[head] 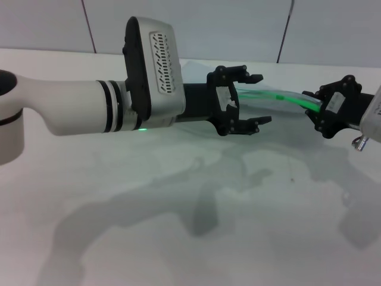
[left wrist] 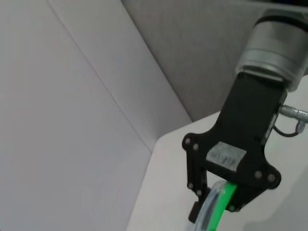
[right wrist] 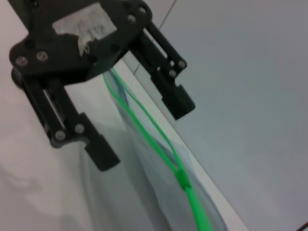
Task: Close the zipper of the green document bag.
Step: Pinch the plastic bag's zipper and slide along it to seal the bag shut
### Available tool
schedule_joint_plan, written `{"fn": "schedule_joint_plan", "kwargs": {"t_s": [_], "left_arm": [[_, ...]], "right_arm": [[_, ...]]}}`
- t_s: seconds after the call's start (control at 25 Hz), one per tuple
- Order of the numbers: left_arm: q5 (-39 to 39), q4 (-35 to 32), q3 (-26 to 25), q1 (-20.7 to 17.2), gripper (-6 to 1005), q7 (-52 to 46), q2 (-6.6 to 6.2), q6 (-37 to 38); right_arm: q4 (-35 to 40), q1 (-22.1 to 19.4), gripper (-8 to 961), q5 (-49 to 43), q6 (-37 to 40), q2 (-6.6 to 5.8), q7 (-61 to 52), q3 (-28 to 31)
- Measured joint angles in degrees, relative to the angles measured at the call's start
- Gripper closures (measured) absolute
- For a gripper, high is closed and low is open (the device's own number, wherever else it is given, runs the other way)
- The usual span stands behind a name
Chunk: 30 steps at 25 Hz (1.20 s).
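Zipper (right wrist: 159, 126) mostly open, slider (right wrist: 182, 180) nearer right tool; right tool (head: 321, 110) clamped on bag (head: 280, 95) end; left tool (head: 247, 98) wide open, empty. Pinch slider, pull straight.

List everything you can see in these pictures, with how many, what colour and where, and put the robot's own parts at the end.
green document bag: one, translucent pale blue-grey, held up off the table between the two claws.
zipper: one, bright green strip along the bag's edge; split into two strands toward the left claw, joined into one past the slider.
table: one, white, below both arms.
wall panels: pale grey, behind the table.
left claw: one, black, open, near the zipper, mid-scene above the table.
right claw: one, black, shut on the zipper at the bag's far end, toward the robot's right.
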<state>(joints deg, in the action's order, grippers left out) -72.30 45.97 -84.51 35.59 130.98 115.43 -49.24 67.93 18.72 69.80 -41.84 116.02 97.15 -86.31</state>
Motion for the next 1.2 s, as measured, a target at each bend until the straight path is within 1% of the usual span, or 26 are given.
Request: {"fn": "schedule_joint_plan", "kwargs": {"t_s": [0.16,0.28,0.6,0.72,0.88,1.2], "left_arm": [[0.3,-0.1,-2.7,-1.3,236,3.9,0.68,-2.3],[1.2,-0.5,-3.6,-1.9,235,5.5,0.83,-3.7],[3.3,-2.2,-3.7,-1.7,242,7.7,0.85,-4.4],[4.1,-3.3,-3.9,-1.6,245,8.2,0.85,-5.7],[7.7,-4.2,-4.0,-2.4,246,11.5,0.85,-8.1],[10.2,-5.8,-4.0,-3.0,248,16.3,0.85,-8.6]], "right_arm": [[-0.6,0.8,875,0.0,0.0,0.0,0.0,0.1],[-0.8,1.0,876,0.0,-0.2,0.0,-0.1,0.2],[-0.7,1.1,883,0.0,-0.7,0.12,-0.1,0.7],[-0.7,1.1,883,0.1,-0.7,0.16,-0.1,0.7],[-0.7,1.0,882,0.1,-0.7,0.17,-0.1,0.8],[0.3,0.7,883,1.1,-1.2,0.19,-0.1,0.8]]}}
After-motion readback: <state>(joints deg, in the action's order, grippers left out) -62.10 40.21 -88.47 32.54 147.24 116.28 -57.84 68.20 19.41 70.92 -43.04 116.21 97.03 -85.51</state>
